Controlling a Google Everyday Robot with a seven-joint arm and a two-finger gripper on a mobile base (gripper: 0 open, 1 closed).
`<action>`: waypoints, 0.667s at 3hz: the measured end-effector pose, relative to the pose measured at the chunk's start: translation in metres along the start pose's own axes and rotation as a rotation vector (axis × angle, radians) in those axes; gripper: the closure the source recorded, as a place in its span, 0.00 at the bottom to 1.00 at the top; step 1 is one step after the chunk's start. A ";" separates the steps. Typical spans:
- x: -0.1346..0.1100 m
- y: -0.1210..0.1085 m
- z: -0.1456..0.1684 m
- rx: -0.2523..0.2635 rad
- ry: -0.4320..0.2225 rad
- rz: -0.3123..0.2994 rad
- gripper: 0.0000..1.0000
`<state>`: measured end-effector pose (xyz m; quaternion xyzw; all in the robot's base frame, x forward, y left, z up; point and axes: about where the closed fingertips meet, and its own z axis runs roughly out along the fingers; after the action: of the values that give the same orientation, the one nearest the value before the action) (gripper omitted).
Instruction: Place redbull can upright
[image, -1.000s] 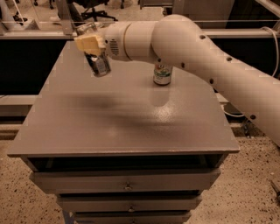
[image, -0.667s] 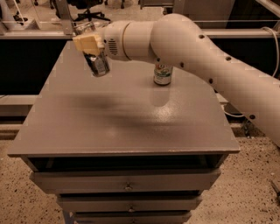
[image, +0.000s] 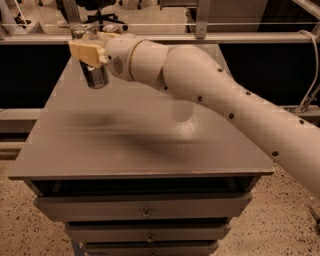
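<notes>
Redbull can (image: 95, 76) clenched roughly upright between beige fingers of gripper (image: 87, 52), above far-left corner of grey tabletop (image: 140, 145), seemingly clear of it. White arm (image: 210, 95) entering from right. Drawers (image: 145, 205) beneath; speckled floor (image: 20, 220).

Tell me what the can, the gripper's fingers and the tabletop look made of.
Can: metal, likely aluminium; dull silvery sheen. Fingers of the gripper, holding it over the table's far-left corner: tan, matte, probably plastic or rubber. Tabletop: grey, smooth, faintly reflective; laminate or painted, unclear.
</notes>
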<state>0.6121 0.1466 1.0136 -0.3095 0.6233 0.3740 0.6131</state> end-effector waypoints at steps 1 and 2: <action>0.012 0.020 0.002 -0.013 -0.040 -0.039 1.00; 0.029 0.036 -0.001 -0.022 -0.015 -0.092 1.00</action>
<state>0.5793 0.1669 0.9882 -0.3419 0.5994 0.3546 0.6309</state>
